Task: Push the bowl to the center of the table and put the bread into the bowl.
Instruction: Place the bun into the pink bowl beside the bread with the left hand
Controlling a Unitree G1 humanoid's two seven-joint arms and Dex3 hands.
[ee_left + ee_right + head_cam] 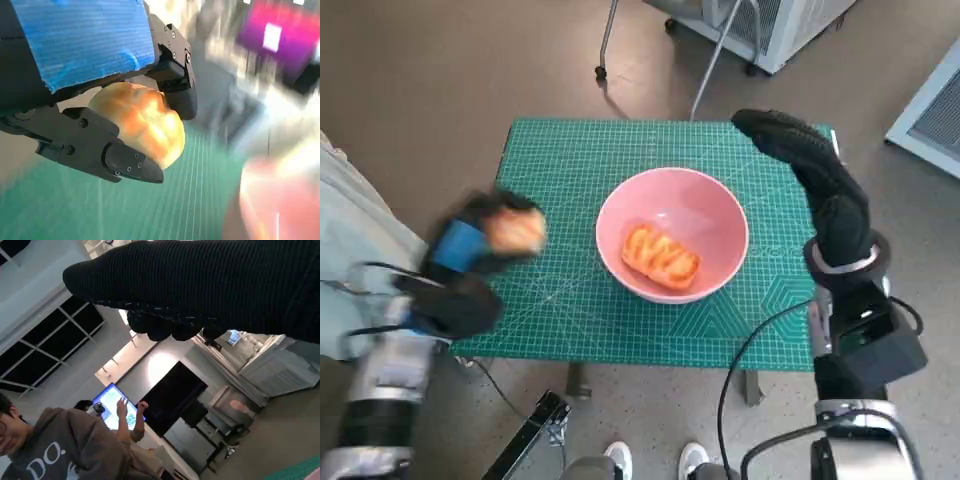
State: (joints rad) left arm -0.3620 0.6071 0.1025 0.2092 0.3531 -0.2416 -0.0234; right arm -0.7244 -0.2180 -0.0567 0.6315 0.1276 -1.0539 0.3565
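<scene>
- The table [570, 330] is the biggest thing here, topped with a green cutting mat with grid lines, sitting on a brownish floor [440, 70].
- Far side, past the table, there's a white cabinet-ish unit [780, 25] and some thin metal legs [605, 45] on the floor.
- The right wrist view is pointed up into the room, so you get a person [55, 450] in a grey hoodie, plus a lit blue screen [116, 405] behind them.
- The pink bowl [710, 215] sits pretty much mid-table, a bit toward the right. It's upright.
- There's already one piece of bread in the bowl [661, 256], orange-ish with a glazed, ridged top, lying on the near side of the bowl's bottom.
- The right hand [800, 150] in the knitted glove is up over the far right corner of the table, right of the bowl and not touching it. It holds nothing; whether its fingers are spread or curled, honestly can't tell from these shots.
- The left hand [470, 260] is at the left edge of the table, blurry in the head view, well apart from the bowl.
- It's gripping a second bread roll [142, 122], golden and rounded, clamped between the black fingers [125, 162] with the mat below it.
</scene>
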